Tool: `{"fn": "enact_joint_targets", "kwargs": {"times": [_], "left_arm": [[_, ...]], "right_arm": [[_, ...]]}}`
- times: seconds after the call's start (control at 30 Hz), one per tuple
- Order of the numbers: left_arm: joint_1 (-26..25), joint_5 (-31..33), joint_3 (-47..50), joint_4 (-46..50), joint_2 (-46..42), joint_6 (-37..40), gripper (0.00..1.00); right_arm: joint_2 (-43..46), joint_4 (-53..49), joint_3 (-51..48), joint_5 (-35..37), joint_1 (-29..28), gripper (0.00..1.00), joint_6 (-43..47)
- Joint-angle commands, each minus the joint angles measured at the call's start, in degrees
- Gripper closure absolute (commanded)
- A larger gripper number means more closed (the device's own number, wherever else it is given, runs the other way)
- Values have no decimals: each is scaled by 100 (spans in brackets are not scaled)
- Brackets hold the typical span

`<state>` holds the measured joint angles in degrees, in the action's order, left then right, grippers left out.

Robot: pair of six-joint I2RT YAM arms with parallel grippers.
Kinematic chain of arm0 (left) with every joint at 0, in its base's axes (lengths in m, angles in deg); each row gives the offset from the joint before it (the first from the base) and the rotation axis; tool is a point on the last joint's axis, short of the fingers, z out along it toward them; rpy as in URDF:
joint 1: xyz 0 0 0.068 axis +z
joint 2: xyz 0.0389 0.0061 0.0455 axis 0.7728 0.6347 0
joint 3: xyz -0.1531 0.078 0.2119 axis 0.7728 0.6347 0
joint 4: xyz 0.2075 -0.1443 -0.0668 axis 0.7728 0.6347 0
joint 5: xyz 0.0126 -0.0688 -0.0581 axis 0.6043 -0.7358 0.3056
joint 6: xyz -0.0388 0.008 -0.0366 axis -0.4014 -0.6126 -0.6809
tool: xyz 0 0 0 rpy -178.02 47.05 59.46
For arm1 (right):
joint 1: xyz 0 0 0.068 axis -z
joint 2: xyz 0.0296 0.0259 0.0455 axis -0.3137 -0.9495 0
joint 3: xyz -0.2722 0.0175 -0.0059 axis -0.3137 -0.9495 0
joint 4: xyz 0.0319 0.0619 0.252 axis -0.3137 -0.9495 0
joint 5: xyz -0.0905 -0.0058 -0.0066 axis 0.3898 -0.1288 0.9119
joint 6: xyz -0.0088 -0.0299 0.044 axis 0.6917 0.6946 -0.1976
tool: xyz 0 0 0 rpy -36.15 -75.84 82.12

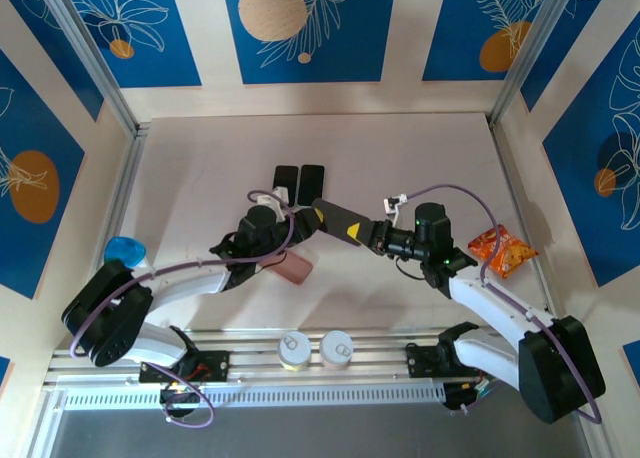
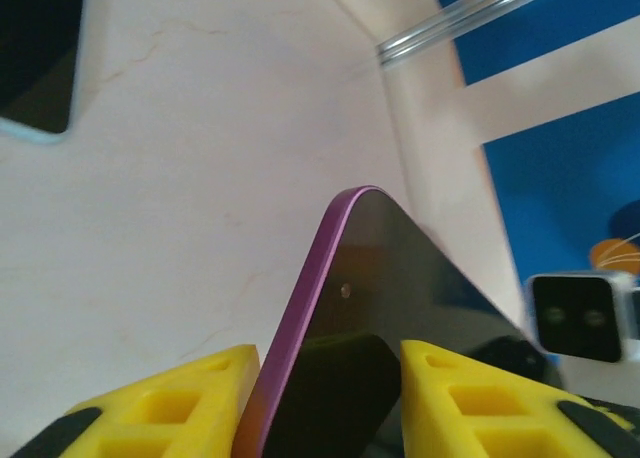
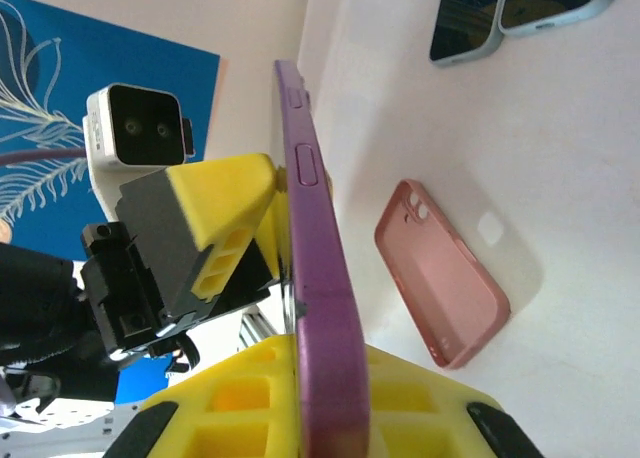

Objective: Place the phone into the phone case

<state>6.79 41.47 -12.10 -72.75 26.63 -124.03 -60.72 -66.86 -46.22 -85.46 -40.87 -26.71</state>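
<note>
A purple-edged phone [image 1: 338, 218] hangs on edge above the table between the two arms. My right gripper [image 1: 360, 233] is shut on its near end; the right wrist view shows the yellow pads pressed on both faces of the phone [image 3: 320, 278]. My left gripper [image 1: 316, 216] stands open around the far end. In the left wrist view the phone [image 2: 400, 278] sits loosely between the spread fingers [image 2: 180, 398]. The pink phone case [image 1: 293, 268] lies hollow side up on the table below the left arm, also seen as the case [image 3: 440, 278] to the phone's right.
Two dark phones [image 1: 286, 178] [image 1: 311, 178] lie side by side behind the grippers. An orange snack bag [image 1: 502, 250] lies at the right, a blue object [image 1: 124, 249] at the left. Two cans [image 1: 295, 348] [image 1: 336, 346] stand on the near rail.
</note>
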Motion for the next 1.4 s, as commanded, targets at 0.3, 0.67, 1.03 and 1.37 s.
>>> {"fn": "enact_joint_targets", "kwargs": {"times": [0.3,0.67,1.03,1.37], "left_arm": [[38,785,87,1870,-951,1210,48],[156,413,130,3382,-768,1668,84],[-9,-355,-2,3048,586,1427,100],[-238,-685,-265,2211,1508,674,100]], "right_arm": [[216,-1459,442,123,-61,100,785],[28,-2460,858,-57,391,100,1118],[36,-2747,859,-346,755,100,1151],[77,-2788,730,-343,809,100,1088]]}}
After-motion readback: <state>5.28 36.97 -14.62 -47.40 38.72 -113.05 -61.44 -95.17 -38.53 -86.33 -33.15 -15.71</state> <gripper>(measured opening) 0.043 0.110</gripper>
